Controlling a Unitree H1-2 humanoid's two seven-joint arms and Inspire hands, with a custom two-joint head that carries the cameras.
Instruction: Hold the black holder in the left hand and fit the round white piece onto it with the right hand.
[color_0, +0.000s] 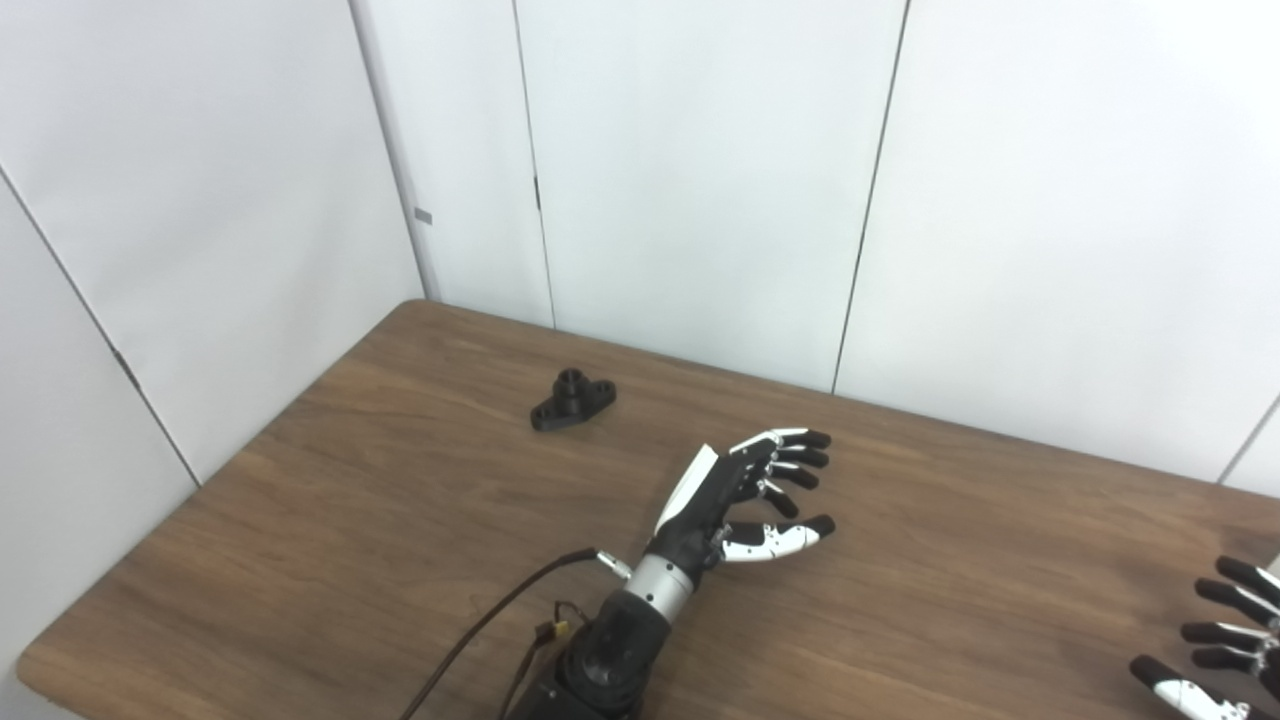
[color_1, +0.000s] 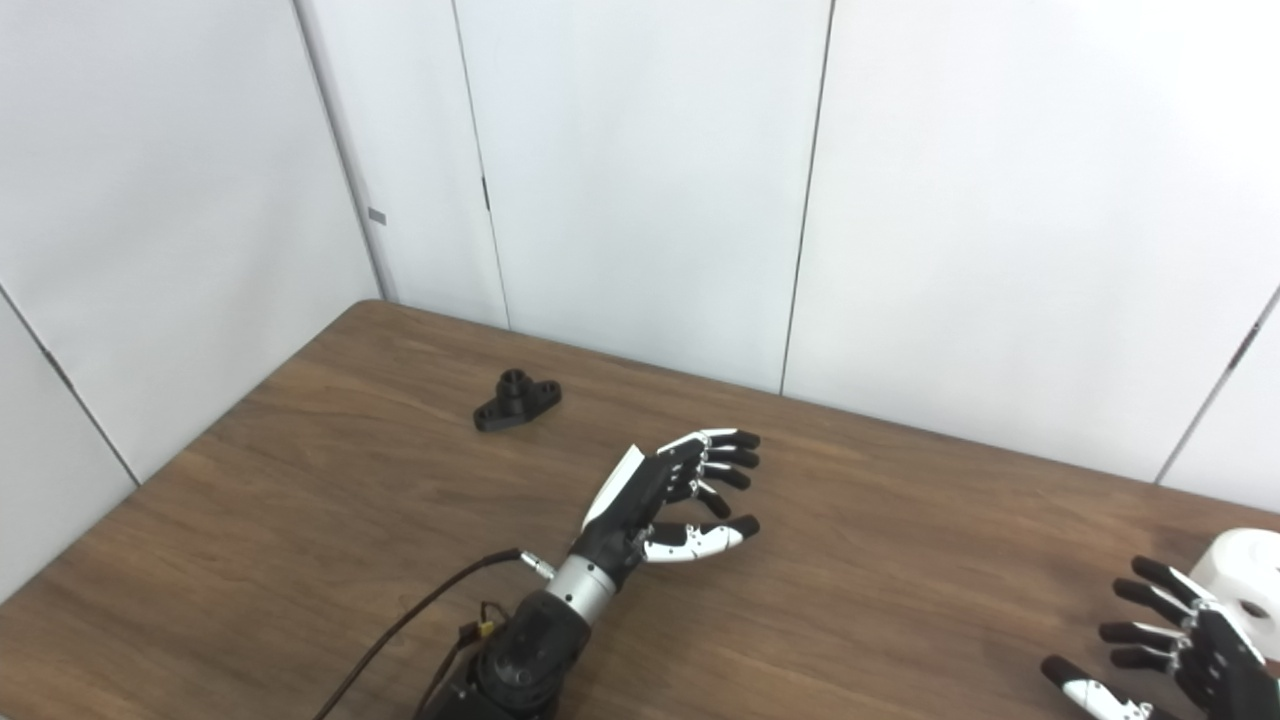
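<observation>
The holder (color_0: 572, 399) lies flat on the brown desk (color_0: 380, 520), toward the far left, with its round boss pointing up and nothing touching it. The left hand (color_0: 745, 495) is raised over the middle of the desk, well apart from the holder and to its right. Its fingers (color_0: 800, 458) are spread and gently curled, the thumb (color_0: 775, 538) set off below them, and it holds nothing. A dark cable (color_0: 490, 625) runs from the wrist down toward the bottom edge.

The right hand (color_1: 1175, 645) sits at the lower right corner, partly cut off by the picture's edge. Its fingers are apart and empty. The white piece (color_1: 1250, 572) rests on the desk at the far right edge, just beside and behind that hand; whether the fingers touch it cannot be told. It shows only in the right eye view, with a dark hole in its top face.

White wall panels (color_0: 700, 180) stand behind the desk
</observation>
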